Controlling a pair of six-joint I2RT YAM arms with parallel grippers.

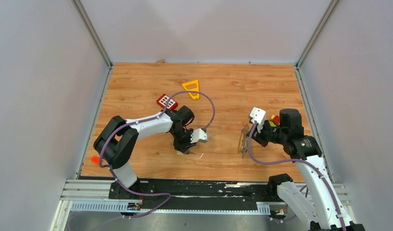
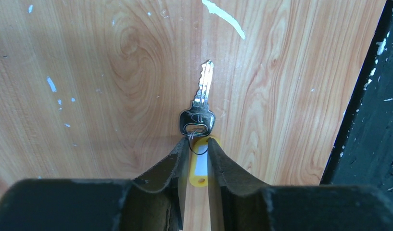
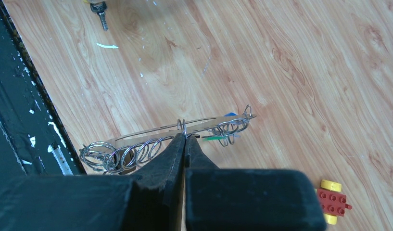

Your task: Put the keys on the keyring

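Note:
A silver key (image 2: 198, 118) lies flat on the wood, its blade pointing away from me, and a thin wire loop ties it to a yellow tag (image 2: 199, 169). My left gripper (image 2: 198, 142) is down over the tag, its fingers still slightly open around the wire loop. In the top view that gripper (image 1: 187, 150) is low at the table's front middle. My right gripper (image 3: 185, 135) is shut on a small ring of the grey keyring (image 3: 151, 131), held edge-on above the table (image 1: 243, 139). Several wire rings hang along it, with blue (image 3: 230, 114) and green (image 3: 211, 137) tags near its far end.
A yellow triangular frame (image 1: 191, 88) and a red brick (image 1: 167, 101) lie behind the left arm. An orange block (image 1: 95, 159) sits at the front left edge. A red-and-yellow brick (image 3: 333, 201) lies near the right arm. A black rail (image 1: 184, 187) borders the near edge.

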